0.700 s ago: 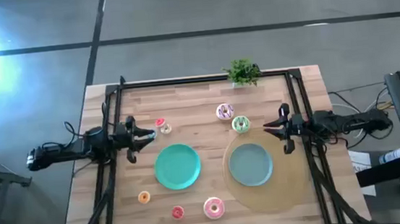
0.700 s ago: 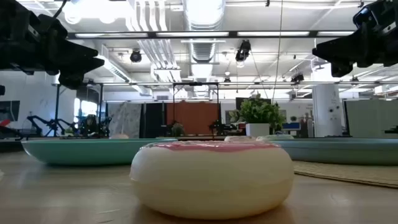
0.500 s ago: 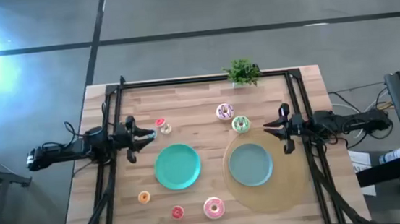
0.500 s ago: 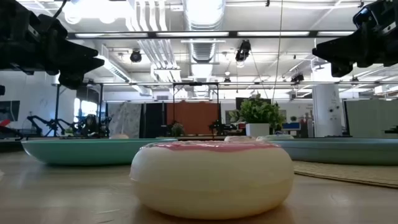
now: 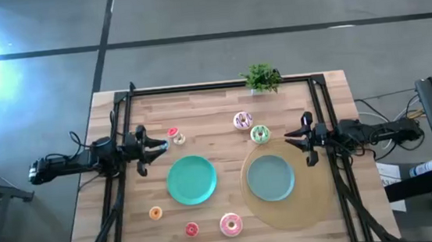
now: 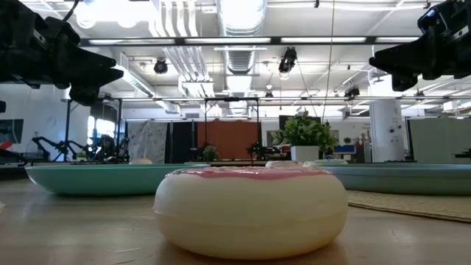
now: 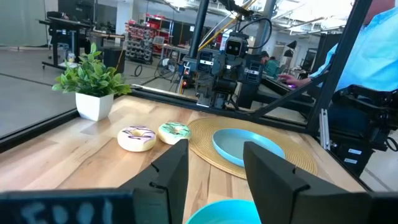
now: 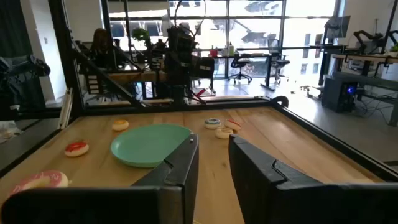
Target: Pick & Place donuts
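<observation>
High view, near to far: on my tabletop [image 5: 215,109] the pink donut [image 5: 230,225] lies at six o'clock beside the red [image 5: 192,230] and orange [image 5: 155,213]. Two teal plates [image 5: 191,179] sit mid-table. My left jaws [image 5: 162,145] at nine and right jaws [image 5: 289,138] at three both gape, grasping nothing. Green [image 5: 259,134] and purple [image 5: 243,120] donuts lie toward twelve.

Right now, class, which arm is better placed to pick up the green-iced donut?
The right. Its tool hovers open close beside the green-iced donut; the left tool waits across the table.
</observation>
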{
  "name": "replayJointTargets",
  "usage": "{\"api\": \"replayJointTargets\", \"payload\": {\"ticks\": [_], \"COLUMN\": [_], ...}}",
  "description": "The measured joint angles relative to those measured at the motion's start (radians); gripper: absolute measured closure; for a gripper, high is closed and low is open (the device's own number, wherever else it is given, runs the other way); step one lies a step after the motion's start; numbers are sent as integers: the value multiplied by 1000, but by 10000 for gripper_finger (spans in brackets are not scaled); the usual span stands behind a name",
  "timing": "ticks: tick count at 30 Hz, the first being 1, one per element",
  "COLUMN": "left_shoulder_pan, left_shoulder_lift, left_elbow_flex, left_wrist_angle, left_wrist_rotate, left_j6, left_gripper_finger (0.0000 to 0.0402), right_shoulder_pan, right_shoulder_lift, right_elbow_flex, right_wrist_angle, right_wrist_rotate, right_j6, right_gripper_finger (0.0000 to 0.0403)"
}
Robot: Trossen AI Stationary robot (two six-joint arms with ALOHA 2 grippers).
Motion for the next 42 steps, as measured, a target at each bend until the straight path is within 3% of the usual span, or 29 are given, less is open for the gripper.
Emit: {"api": "replayJointTargets", "payload": {"ticks": [38, 42], "left_shoulder_pan": [0, 0], "left_shoulder_lift": [0, 0], "left_elbow_flex": [0, 0], "left_wrist_angle": [0, 0], "left_wrist_rotate": [0, 0], "left_j6": [0, 0], "left_gripper_finger": [273, 273], "right_shoulder_pan": [0, 0], "right_shoulder_lift": [0, 0], "right_elbow_flex": [0, 0], "right_wrist_angle": [0, 0], "right_wrist_rotate": [0, 0], "right_j6": [0, 119], "right_gripper_finger": [333, 327]}}
